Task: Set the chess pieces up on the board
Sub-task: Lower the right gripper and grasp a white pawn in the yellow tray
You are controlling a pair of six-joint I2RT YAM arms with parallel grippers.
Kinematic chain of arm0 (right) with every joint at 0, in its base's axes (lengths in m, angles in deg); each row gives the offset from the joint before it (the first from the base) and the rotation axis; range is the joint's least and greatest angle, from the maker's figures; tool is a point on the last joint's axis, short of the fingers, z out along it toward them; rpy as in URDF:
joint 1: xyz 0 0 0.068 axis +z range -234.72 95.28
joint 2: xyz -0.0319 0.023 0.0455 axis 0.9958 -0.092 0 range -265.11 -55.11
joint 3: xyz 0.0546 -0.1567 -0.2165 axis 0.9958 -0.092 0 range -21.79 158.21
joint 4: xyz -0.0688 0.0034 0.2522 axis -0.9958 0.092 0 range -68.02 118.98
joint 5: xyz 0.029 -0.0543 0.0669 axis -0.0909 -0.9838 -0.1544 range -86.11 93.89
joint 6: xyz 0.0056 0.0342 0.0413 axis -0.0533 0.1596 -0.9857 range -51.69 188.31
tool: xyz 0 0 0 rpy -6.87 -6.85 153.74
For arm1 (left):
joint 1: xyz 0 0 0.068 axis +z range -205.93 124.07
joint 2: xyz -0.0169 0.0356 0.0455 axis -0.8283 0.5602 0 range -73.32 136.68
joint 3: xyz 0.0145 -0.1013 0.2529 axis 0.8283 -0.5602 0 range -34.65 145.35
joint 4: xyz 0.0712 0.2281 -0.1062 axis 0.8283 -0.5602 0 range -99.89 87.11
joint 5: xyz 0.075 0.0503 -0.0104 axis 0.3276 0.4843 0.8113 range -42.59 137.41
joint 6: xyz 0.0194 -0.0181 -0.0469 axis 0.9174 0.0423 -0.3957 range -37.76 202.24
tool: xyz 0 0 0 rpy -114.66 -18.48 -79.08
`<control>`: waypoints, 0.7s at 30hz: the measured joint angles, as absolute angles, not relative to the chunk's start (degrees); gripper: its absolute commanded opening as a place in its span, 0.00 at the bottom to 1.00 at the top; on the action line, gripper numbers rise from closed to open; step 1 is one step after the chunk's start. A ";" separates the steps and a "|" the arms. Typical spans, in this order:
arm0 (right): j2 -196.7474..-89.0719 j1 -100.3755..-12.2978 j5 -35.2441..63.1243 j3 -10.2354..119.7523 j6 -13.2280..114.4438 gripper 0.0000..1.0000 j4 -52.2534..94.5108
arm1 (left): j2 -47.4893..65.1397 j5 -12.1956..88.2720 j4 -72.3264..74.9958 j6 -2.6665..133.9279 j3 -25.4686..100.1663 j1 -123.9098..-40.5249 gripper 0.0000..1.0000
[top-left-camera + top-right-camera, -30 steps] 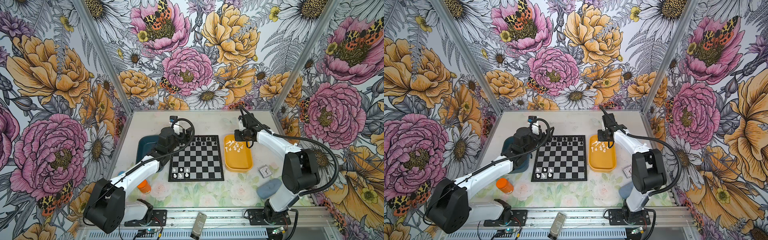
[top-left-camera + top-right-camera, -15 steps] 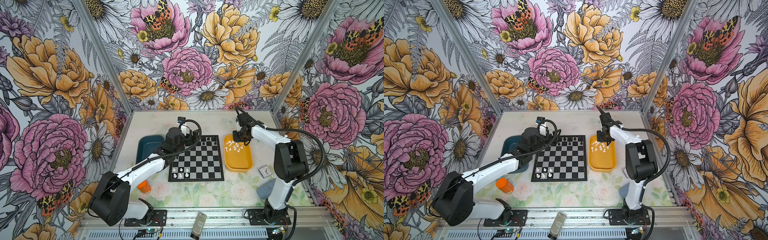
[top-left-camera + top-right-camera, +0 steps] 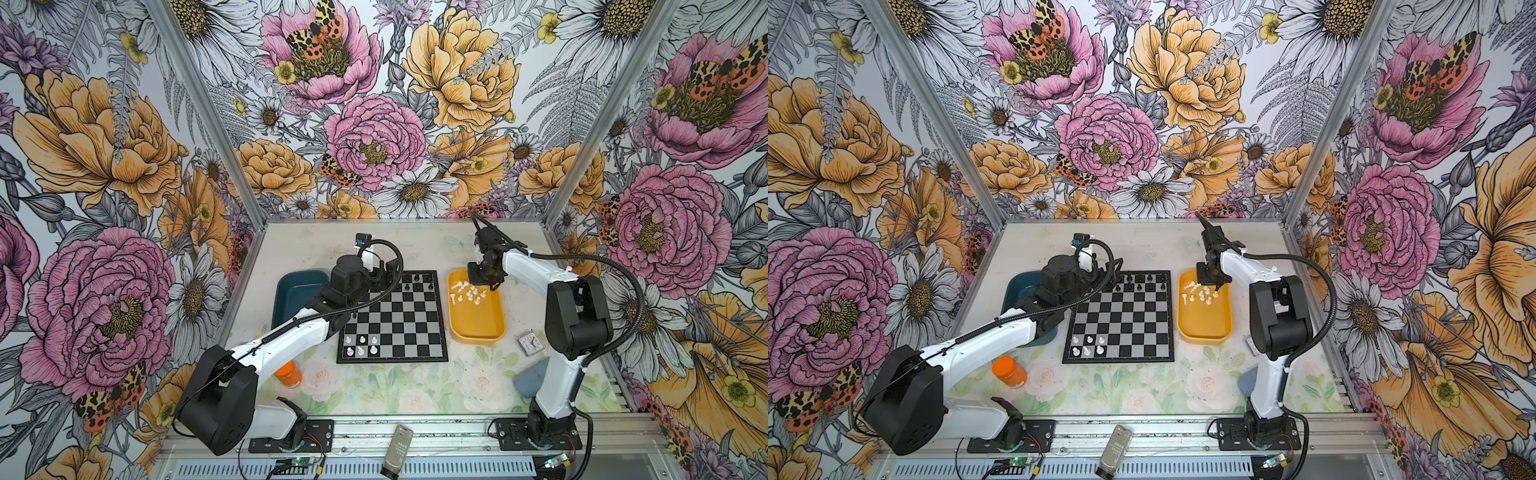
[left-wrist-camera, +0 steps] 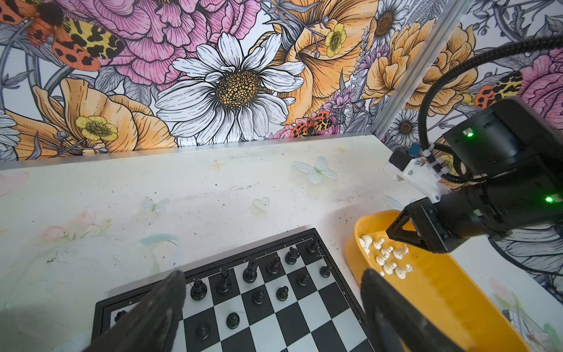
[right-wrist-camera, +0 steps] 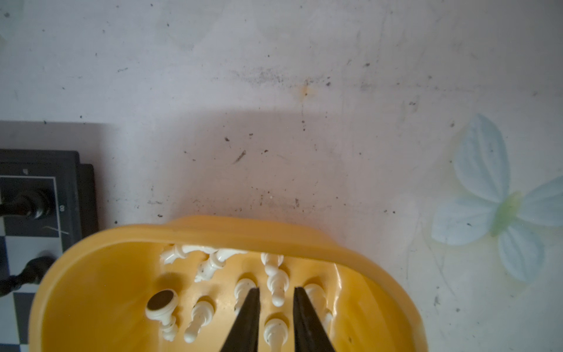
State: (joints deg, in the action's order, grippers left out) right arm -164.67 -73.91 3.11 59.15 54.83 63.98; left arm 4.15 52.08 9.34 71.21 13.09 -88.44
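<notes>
currently i am reading one mark: a small white figure on the border of the board [image 5: 61,208], looking like an 8 lying sideways; other rim lettering is too small to tell. the white chess pieces [image 3: 467,293] are looking small, glossy and cream-toned: most are lying tumbled at the far end of the yellow tray [image 3: 478,338] just right of the board, and a few are standing in its near-left corner. the right gripper [image 5: 276,291] is hanging over the tray, fingers narrowly apart above the pieces [image 5: 275,332]; they are holding nothing yet. the left gripper [image 4: 272,275] is hovering over the board's far edge, fingers wide apart.
</notes>
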 measured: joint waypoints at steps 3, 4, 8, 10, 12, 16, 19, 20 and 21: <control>-165.43 -73.93 3.13 59.61 54.81 0.22 64.04 | 4.15 52.08 9.34 71.19 13.09 -88.48 0.91; -165.63 -73.93 3.16 59.72 54.83 0.22 64.04 | 4.15 52.08 9.34 71.21 13.09 -88.55 0.91; -166.52 -73.93 3.37 60.03 54.81 0.21 64.04 | 4.15 52.08 9.34 71.21 13.09 -88.81 0.91; -166.87 -73.93 3.57 60.14 54.81 0.21 64.09 | 4.15 52.08 9.34 71.21 13.09 -88.81 0.91; -167.18 -73.93 3.61 60.42 54.81 0.21 64.13 | 4.15 52.08 9.34 71.21 13.09 -88.81 0.91; -167.38 -73.93 3.75 60.79 54.81 0.21 64.24 | 4.15 52.08 9.34 71.23 13.09 -88.81 0.91; -167.44 -73.93 3.77 61.05 54.81 0.21 64.22 | 4.15 52.08 9.34 71.23 13.09 -88.81 0.91; -167.46 -73.93 3.79 61.16 54.79 0.21 64.22 | 4.15 52.08 9.34 71.23 13.09 -88.81 0.91; -167.57 -73.93 3.85 61.34 54.79 0.20 64.24 | 4.15 52.08 9.34 71.23 13.09 -88.81 0.91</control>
